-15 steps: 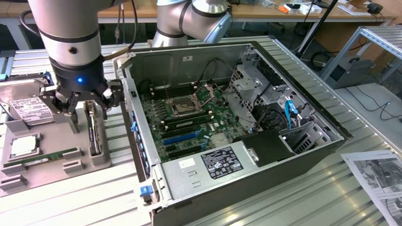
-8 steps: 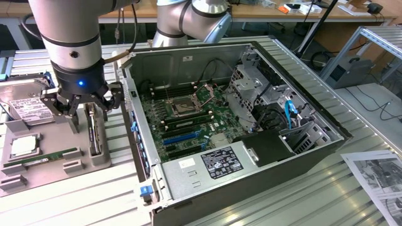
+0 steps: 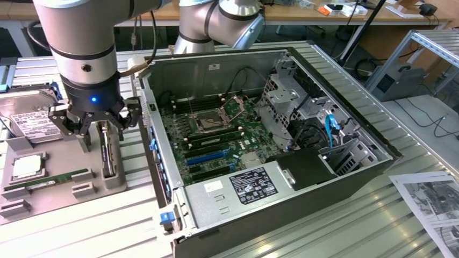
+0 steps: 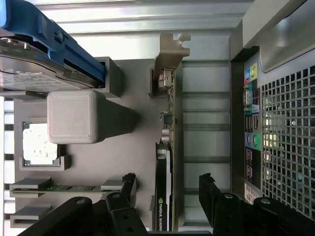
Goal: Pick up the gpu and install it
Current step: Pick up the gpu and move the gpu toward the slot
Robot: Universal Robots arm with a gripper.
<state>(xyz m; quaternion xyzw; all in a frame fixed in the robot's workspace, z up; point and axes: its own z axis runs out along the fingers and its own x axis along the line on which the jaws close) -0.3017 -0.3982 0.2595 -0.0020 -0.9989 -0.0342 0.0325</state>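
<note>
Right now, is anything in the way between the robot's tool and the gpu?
No, nothing visible is. The open tool hangs right above the gpu, with one finger lined up on each side of it. The gpu stands on its edge in the grey holder, and there is only air between tool and card.

Open computer case [image 3: 208, 64]; hard drive [image 3: 29, 122]; memory stick [image 3: 50, 180].
</note>
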